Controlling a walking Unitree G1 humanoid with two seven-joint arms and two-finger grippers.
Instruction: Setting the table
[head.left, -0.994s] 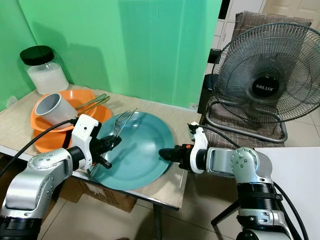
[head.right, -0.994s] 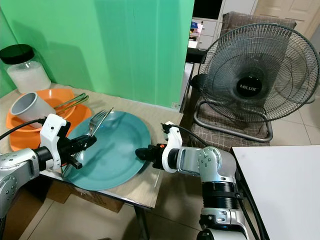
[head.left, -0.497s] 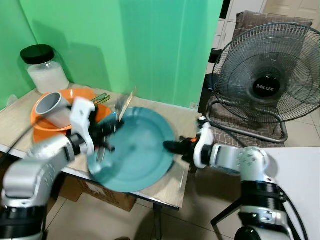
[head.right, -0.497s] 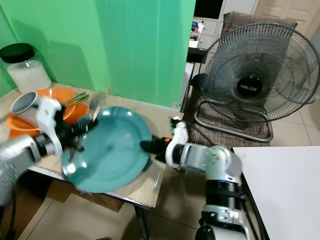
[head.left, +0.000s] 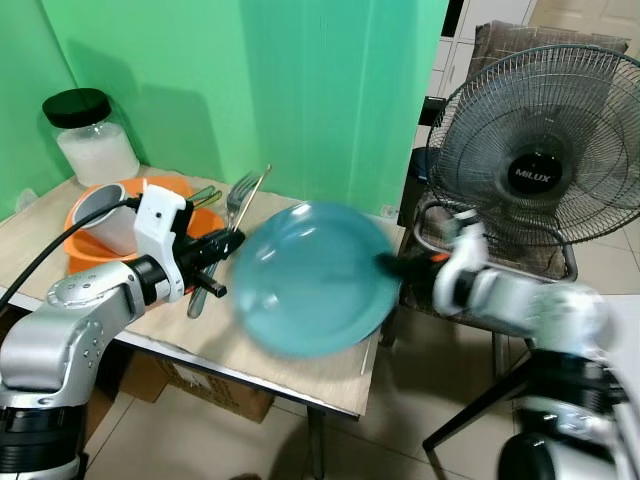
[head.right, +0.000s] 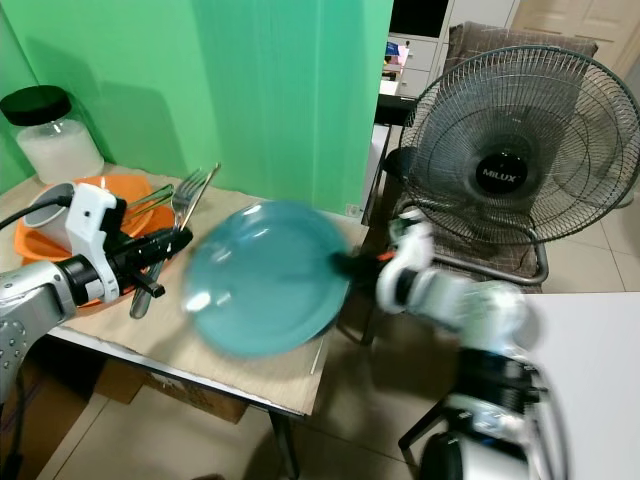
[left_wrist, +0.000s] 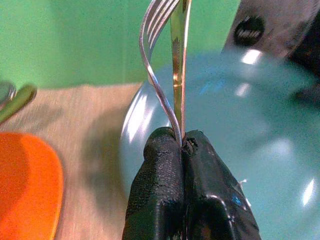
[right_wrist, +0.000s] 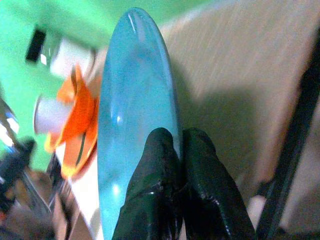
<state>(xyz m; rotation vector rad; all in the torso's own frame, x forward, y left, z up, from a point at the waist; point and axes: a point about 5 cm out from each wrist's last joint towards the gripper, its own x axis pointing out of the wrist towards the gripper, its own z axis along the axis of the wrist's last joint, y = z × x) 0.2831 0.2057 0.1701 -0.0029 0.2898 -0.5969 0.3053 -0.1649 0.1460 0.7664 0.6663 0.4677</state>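
Note:
A teal plate (head.left: 315, 278) hangs blurred above the wooden table (head.left: 250, 352), tilted, with my right gripper (head.left: 392, 266) shut on its right rim; the wrist view shows the plate (right_wrist: 134, 115) edge-on between the fingers (right_wrist: 160, 200). My left gripper (head.left: 222, 247) is shut on a silver fork (head.left: 238, 193) and a knife (head.left: 258, 187), which stick up and away from it, just left of the plate. In the left wrist view the fork (left_wrist: 152, 60) and knife (left_wrist: 176, 55) rise from the closed fingers (left_wrist: 170, 190).
An orange bowl (head.left: 85, 250) with a grey cup (head.left: 105, 215) and green-handled utensils (head.left: 200, 195) sits at the table's left. A lidded jar (head.left: 90, 138) stands behind it. A floor fan (head.left: 540, 150) stands right of the table, a white surface (head.left: 625, 320) beside it.
My right gripper has lifted the plate off the table and carried it right. My left gripper, holding the fork and knife, has come off the plate and stayed at the left.

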